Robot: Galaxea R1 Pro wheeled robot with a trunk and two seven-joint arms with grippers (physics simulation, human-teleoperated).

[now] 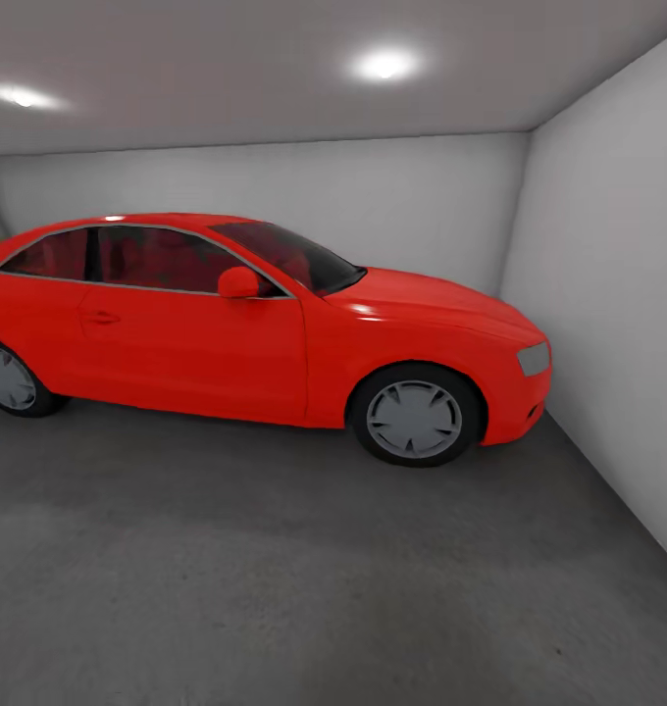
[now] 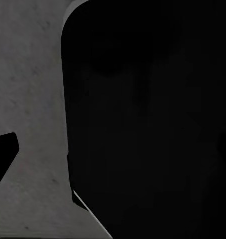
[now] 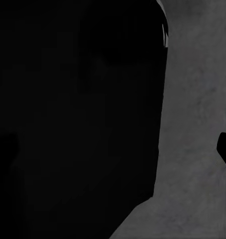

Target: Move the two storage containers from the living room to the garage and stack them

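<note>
Garage: red car parked lengthwise, nose toward right wall; grey concrete floor before it. End effector states: cannot tell.

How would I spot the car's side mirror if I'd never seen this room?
Start with the red car, parked side-on across the grey concrete floor of a pale-walled garage, its nose toward the right wall. Follow the dark side windows forward to where they meet the windscreen. There sits the side mirror: a small rounded red bump, the one part jutting out from the smooth door.
</note>
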